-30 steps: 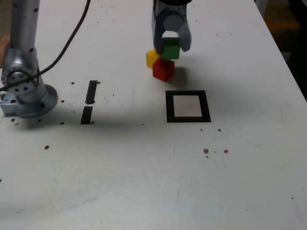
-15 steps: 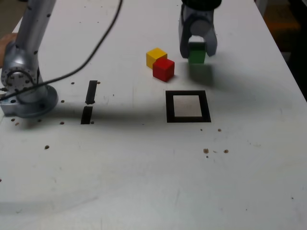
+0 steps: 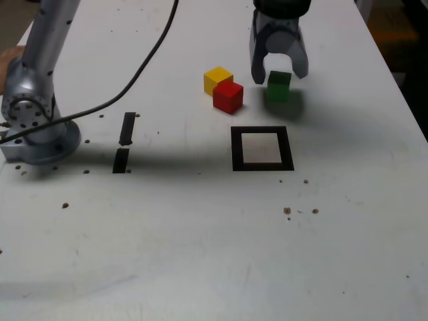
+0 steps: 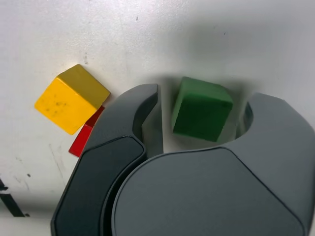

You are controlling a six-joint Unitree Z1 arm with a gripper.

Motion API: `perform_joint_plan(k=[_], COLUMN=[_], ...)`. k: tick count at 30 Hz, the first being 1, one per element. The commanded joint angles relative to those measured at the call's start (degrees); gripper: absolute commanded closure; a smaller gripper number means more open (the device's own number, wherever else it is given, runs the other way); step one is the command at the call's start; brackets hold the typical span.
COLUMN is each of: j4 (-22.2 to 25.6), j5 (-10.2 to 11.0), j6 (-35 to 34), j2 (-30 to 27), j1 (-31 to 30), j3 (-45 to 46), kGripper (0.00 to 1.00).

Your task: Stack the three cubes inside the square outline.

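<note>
My gripper (image 3: 279, 71) hangs open above the green cube (image 3: 278, 86), one finger on either side and a gap showing in the wrist view between the fingers (image 4: 147, 115) and the green cube (image 4: 202, 109). This cube appears to rest on the white table, just beyond the far right corner of the square outline (image 3: 235, 148), which holds nothing. The red cube (image 3: 228, 96) and the yellow cube (image 3: 217, 79) touch each other to the exterior view's left of the green one. The wrist view shows the yellow cube (image 4: 71, 98) and, part hidden by a finger, the red cube (image 4: 84, 138).
The arm's metal base (image 3: 37, 130) stands at the exterior view's left, with a black cable (image 3: 144, 57) running up from it. Two short black tape strips (image 3: 127, 128) lie near the base. Small crumbs (image 3: 287, 210) dot the table. The table edge runs along the exterior view's right.
The gripper carried the green cube from above the red and yellow cubes to the exterior view's right. Its jaws then opened and the cube dropped lower, out of the grip.
</note>
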Motion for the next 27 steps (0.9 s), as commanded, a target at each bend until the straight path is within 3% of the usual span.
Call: perform_joint_plan(k=[1,9,14,20,27], j4=[0.39,2.88,-0.19,-2.25,-1.14], j5=[-0.01,0.54,0.69,-0.64,-2.22], j6=[-0.01,-3.81,-18.52,-34.95,-42.46], j2=[-1.07,-6.63,-14.88,-16.82,-15.83], j1=[-0.20,-0.90,-3.69,-9.33,-10.47], j3=[-0.27,3.51,14.44,18.25,18.85], kGripper=[0.03,0.01,0.01,0.06,0.09])
